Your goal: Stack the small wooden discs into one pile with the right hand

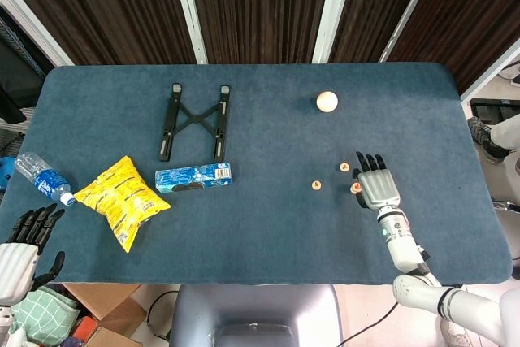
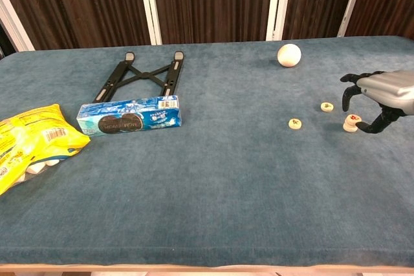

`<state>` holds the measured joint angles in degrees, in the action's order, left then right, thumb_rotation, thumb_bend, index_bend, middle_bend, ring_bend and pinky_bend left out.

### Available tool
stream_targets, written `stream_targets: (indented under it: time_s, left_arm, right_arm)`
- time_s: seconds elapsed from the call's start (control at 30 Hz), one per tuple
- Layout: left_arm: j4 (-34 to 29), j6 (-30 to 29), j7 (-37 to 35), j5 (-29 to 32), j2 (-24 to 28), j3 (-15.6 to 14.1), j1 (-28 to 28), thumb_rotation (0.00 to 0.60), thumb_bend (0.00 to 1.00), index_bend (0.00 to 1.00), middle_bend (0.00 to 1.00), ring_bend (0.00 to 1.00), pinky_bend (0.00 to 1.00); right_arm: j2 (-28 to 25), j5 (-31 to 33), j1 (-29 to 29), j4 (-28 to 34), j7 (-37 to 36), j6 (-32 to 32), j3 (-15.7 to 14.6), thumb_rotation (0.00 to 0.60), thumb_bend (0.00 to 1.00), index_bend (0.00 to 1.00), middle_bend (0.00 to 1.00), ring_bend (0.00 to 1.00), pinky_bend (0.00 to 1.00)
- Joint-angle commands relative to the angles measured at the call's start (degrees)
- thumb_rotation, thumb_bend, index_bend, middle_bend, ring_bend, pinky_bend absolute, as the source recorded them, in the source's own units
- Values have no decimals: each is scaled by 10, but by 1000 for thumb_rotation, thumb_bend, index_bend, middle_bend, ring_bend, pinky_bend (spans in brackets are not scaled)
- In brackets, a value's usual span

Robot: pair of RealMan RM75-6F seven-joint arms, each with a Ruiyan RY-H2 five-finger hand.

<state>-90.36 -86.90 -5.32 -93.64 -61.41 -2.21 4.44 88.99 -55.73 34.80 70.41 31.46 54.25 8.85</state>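
Three spots hold small wooden discs. One single disc (image 2: 295,123) (image 1: 317,185) lies left of the others, and another single disc (image 2: 327,106) (image 1: 344,166) lies further back. A short pile of discs (image 2: 350,123) (image 1: 355,188) with a red mark on top stands beside my right hand (image 2: 380,92) (image 1: 378,188). That hand arches over the pile's right side with fingers and thumb apart, and nothing is in it. My left hand (image 1: 23,243) hangs off the table's near left corner, fingers spread and empty.
A white ball (image 2: 289,55) lies at the back. A black folding stand (image 2: 141,75), a blue biscuit pack (image 2: 129,116) and a yellow snack bag (image 2: 29,141) lie to the left. A water bottle (image 1: 42,176) lies at the table's left edge.
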Motion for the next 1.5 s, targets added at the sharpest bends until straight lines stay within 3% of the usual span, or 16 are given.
stream_targets:
  time_s: [0.03, 0.4, 0.9, 1.5]
  left_arm:
    - [0, -1, -1, 0, 1, 0, 0, 600, 492, 0, 0, 0, 71]
    - [0, -1, 4, 0, -1, 0, -1, 600, 492, 0, 0, 0, 70]
    - [1, 0, 0, 1, 0, 1, 0, 600, 493, 0, 0, 0, 71]
    - [0, 3, 2, 3, -1, 1, 1, 600, 492, 0, 0, 0, 71]
  right_arm:
    - [-6, -3, -2, 7, -4, 4, -1, 600, 518, 453, 55, 0, 0]
    - [-15, 8, -2, 7, 4, -5, -9, 600, 518, 423, 55, 0, 0]
    - [3, 10, 2, -10, 12, -11, -20, 600, 518, 460, 55, 0, 0]
    - [2, 7, 4, -8, -2, -8, -15, 600, 518, 456, 55, 0, 0]
